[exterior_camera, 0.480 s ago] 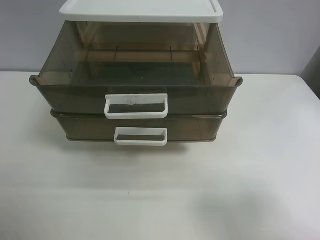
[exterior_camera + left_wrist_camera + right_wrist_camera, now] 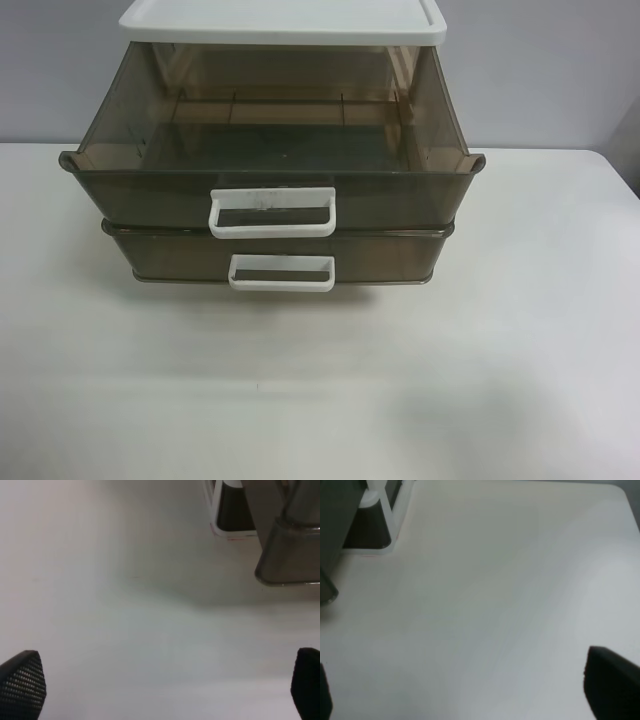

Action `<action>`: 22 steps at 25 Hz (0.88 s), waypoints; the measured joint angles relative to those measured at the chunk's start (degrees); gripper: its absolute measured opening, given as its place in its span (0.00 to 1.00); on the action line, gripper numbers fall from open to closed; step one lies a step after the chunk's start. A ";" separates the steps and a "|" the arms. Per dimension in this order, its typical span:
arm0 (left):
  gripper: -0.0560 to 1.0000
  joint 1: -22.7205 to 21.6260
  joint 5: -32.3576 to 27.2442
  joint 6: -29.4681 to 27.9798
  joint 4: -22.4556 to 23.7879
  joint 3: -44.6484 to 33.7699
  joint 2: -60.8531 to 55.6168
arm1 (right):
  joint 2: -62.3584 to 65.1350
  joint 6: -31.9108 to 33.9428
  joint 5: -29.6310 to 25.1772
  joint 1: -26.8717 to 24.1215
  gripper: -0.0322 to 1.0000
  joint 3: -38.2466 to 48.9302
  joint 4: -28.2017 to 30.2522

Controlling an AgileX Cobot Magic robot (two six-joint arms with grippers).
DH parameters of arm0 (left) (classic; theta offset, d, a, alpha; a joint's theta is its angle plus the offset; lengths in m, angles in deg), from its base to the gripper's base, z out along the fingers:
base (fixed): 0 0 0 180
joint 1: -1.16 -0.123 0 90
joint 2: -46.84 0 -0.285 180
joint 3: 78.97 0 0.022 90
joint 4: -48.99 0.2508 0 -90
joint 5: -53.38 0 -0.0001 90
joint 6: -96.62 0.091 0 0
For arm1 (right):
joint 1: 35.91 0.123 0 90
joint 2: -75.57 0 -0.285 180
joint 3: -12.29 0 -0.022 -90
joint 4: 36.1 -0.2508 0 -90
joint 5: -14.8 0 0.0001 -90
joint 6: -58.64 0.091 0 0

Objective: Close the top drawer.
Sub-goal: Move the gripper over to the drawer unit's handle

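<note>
The top drawer [image 2: 150, 185], smoky-brown translucent plastic, is pulled far out of the white-topped cabinet [image 2: 280, 20]. Its white loop handle [image 2: 272, 212] has faint dark scuffs. Below it a similar brown drawer [image 2: 390, 255] with a clean white handle [image 2: 281, 272] sticks out a little. Neither arm shows in the exterior high view. My left gripper [image 2: 165, 685] is open over bare table, with a drawer corner [image 2: 287, 555] ahead. My right gripper [image 2: 465, 690] is open over bare table, with the cabinet's base [image 2: 370, 530] at the edge of its view.
The cabinet stands at the back of a white table [image 2: 320, 380], against a grey wall [image 2: 540, 70]. The table's right corner [image 2: 610, 160] shows at the far right.
</note>
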 joint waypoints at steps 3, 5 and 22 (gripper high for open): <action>0.99 0.00 0.00 0.00 0.00 0.00 0.00 | 0.00 0.00 0.00 0.00 0.99 0.00 0.00; 0.99 0.00 0.00 0.00 0.00 0.00 0.00 | 0.00 -0.04 0.00 0.00 0.99 0.00 0.00; 0.99 0.00 0.00 0.00 0.00 0.00 0.00 | -38.17 -8.28 -1.21 21.61 0.99 -21.47 -8.32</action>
